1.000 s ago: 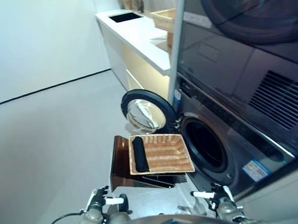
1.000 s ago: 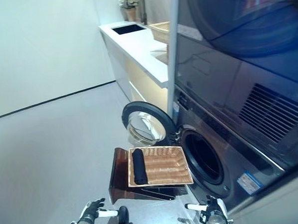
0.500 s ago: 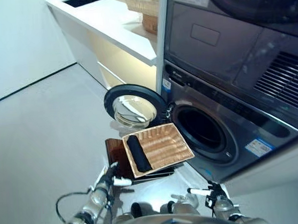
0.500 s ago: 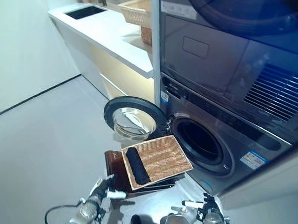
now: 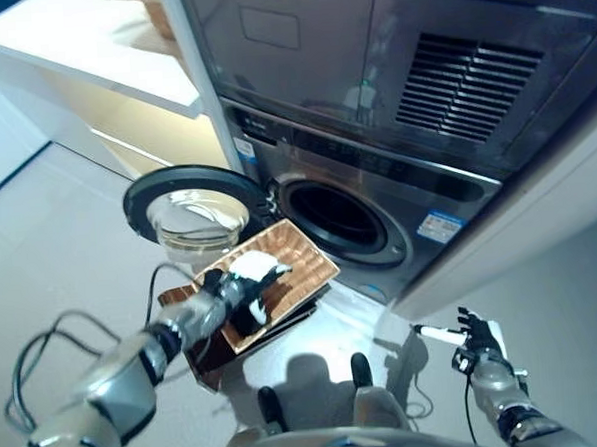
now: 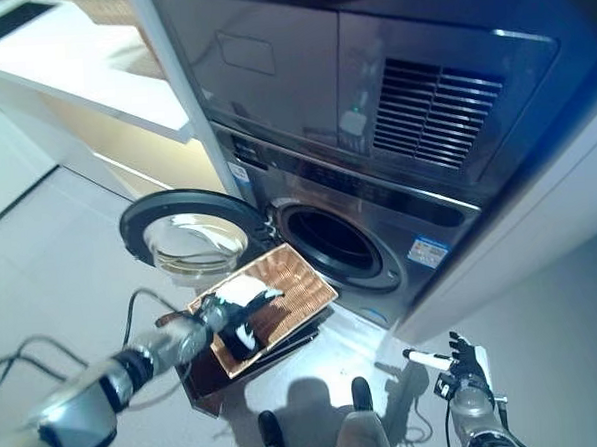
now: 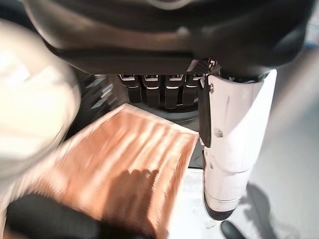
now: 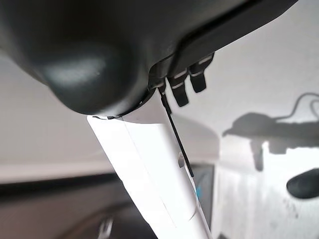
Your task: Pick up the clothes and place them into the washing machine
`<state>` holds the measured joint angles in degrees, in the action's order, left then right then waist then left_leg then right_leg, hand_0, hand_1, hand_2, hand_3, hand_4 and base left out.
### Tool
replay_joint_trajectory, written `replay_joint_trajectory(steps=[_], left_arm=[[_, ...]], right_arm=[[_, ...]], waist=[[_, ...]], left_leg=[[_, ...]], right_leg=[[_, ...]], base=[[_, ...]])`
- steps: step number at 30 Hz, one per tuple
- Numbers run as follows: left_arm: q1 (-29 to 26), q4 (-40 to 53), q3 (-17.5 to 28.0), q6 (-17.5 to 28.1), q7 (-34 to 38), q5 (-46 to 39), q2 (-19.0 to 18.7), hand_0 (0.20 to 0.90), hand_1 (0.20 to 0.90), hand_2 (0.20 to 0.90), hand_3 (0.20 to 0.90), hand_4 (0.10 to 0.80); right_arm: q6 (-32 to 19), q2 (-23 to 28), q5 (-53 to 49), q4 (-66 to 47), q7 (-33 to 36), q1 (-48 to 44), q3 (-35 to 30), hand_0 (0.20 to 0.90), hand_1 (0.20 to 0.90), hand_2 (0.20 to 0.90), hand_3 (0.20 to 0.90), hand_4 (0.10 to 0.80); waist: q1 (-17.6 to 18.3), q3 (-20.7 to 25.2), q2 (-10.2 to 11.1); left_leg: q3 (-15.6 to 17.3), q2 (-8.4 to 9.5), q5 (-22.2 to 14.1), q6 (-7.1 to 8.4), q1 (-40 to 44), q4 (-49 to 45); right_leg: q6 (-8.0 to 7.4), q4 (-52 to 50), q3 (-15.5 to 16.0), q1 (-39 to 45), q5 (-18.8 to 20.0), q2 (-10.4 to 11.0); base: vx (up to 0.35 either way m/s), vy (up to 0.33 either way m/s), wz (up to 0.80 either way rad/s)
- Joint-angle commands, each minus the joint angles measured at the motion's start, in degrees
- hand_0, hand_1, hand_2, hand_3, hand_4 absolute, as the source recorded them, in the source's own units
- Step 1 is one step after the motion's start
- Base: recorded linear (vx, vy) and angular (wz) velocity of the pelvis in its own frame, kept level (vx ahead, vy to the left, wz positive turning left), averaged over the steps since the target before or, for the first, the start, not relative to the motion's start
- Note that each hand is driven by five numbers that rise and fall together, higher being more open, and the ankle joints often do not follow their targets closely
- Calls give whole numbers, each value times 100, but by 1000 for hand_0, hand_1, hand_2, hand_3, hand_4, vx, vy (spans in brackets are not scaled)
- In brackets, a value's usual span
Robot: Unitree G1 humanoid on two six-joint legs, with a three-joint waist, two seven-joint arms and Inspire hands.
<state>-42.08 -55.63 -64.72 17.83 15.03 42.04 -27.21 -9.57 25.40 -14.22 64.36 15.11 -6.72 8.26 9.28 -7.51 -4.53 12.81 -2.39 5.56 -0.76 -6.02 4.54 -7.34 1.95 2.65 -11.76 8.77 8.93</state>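
Observation:
A shallow wicker basket (image 5: 298, 260) rests tilted on a low dark brown box (image 5: 198, 355) in front of the washing machine's open drum (image 5: 340, 213). A rolled black cloth (image 7: 45, 221) lies along the basket's near end. My left hand (image 5: 240, 287) is stretched out over the basket, just above the cloth, with its fingers straight and its white-covered thumb (image 7: 229, 149) out to the side; it holds nothing. My right hand (image 5: 475, 346) hangs low at the right, open and empty, above the floor.
The machine's round glass door (image 5: 185, 204) stands open to the left of the drum, close behind the basket. A second appliance (image 5: 369, 40) is stacked above. A white counter (image 5: 69, 45) runs off to the far left. Grey floor (image 5: 69, 245) lies to the left.
The camera has swung right and closer to the machine. My left arm has risen from low near the floor and reached forward over the basket. My right hand stays low.

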Motion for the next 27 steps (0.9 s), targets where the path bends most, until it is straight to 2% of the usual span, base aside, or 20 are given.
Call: replay_joint_trajectory(steps=[1,6,7,13,18,21,25,26,27], left_arm=[[-967,57,-40,-114,631,927,-574,900,900,900,900,800],[-1437,-150,-430,-244,689,1336,-639,900,900,900,900,800],[-1715,-161,-661,-312,710,1547,-741,900,900,900,900,800],[-2144,-258,-873,-334,632,1539,-967,900,900,900,900,800],[-2521,-461,-855,-433,629,1322,-1064,900,900,900,900,800],[-2627,-480,-857,-421,493,1155,-1168,900,900,900,900,800],[-2607,-633,-808,-435,401,1035,-1292,900,900,900,900,800],[-2607,-567,-816,-407,377,976,-1368,900,900,900,900,800],[-2617,-519,-814,-394,398,956,-1448,900,900,900,900,800]], right_arm=[[-446,201,-356,-111,146,-394,-110,900,900,900,900,800],[-493,234,-606,26,121,-593,-45,900,900,900,900,800],[-504,270,-689,35,67,-627,21,900,900,900,900,800],[-560,292,-921,-43,35,-761,165,900,900,900,900,800],[-658,282,-1154,-355,13,-863,294,900,900,900,900,800],[-754,294,-1254,-780,-40,-789,421,900,900,900,900,800],[-844,306,-1386,-1285,-175,-646,504,900,900,900,900,800],[-846,324,-1409,-1288,-163,-628,496,900,900,900,900,800],[-864,328,-1389,-1286,-189,-583,507,900,900,900,900,800]], waist=[[44,-421,90],[75,-685,143],[110,-805,172],[153,-990,270],[209,-1107,380],[272,-1180,480],[336,-1129,555],[308,-1090,530],[299,-1087,546]], left_leg=[[-199,-103,-324,487,-416,-450],[-170,-97,-316,494,-796,-705],[-140,-95,-319,508,-962,-794],[-127,-125,-418,525,-1449,-1132],[-117,-185,-550,539,-2100,-1593],[-147,-349,-812,506,-2647,-2273],[-86,-517,-1049,491,-2992,-2699],[-145,-545,-1302,498,-2984,-2796],[-132,-577,-1357,478,-3050,-2895]], right_leg=[[-326,-379,-143,-234,-305,198],[-310,-432,-200,-506,-220,196],[-312,-440,-237,-626,-187,202],[-298,-564,-329,-1018,-168,181],[-266,-790,-414,-1585,-148,138],[-238,-1086,-481,-1998,-217,76],[-214,-1338,-596,-2392,-289,-47],[-253,-1383,-610,-2376,-452,-91],[-251,-1403,-619,-2415,-463,-97]], base=[[-96,-5,-2],[-74,2,-2],[-40,15,-3],[-36,14,-2],[-55,3,-2],[-40,8,-2],[28,53,-13],[114,63,-12],[112,52,-16]])
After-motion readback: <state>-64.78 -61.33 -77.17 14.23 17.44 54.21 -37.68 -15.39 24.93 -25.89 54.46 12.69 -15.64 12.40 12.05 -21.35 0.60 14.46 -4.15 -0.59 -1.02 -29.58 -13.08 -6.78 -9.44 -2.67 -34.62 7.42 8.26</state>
